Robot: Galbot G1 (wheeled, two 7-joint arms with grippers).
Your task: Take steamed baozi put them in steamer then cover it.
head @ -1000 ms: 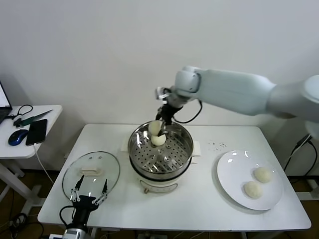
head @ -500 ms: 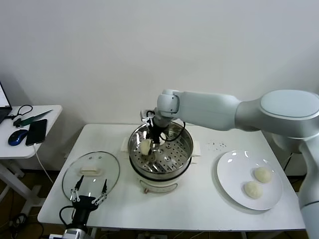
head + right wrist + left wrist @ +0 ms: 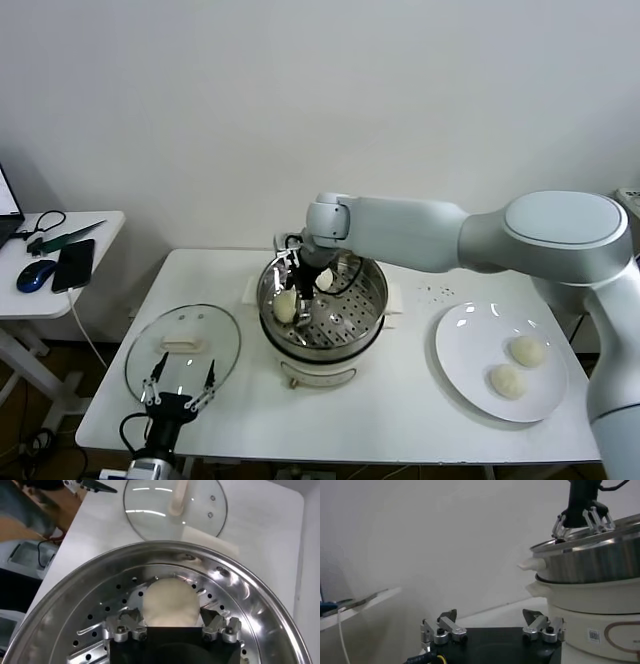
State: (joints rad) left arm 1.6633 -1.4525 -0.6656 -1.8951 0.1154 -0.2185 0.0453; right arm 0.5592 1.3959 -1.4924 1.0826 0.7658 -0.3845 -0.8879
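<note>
Two buns [image 3: 518,365] lie on the plate [image 3: 462,352], far from my right gripper [image 3: 298,290], which hangs inside the steamer [image 3: 368,300]. In the head view I see one bun in the basket [image 3: 285,306] just below the fingers, and a second one [image 3: 324,278] behind them, near the far wall. The right wrist view shows the bun [image 3: 169,602] on the perforated floor between the two fingertips [image 3: 129,615]; the jaws stand apart and I cannot tell if they touch it. The bun is round, so I see no long axis; its dome points up. This view also shows the glass lid [image 3: 150,510] beyond the steamer rim [image 3: 260,587]. The left gripper [image 3: 179,390] waits near the table [image 3: 400,410] edge, fingers spread, holding nothing. The left wrist view shows the steamer wall [image 3: 600,562] from the side and the right gripper [image 3: 582,522] above the rim.
</note>
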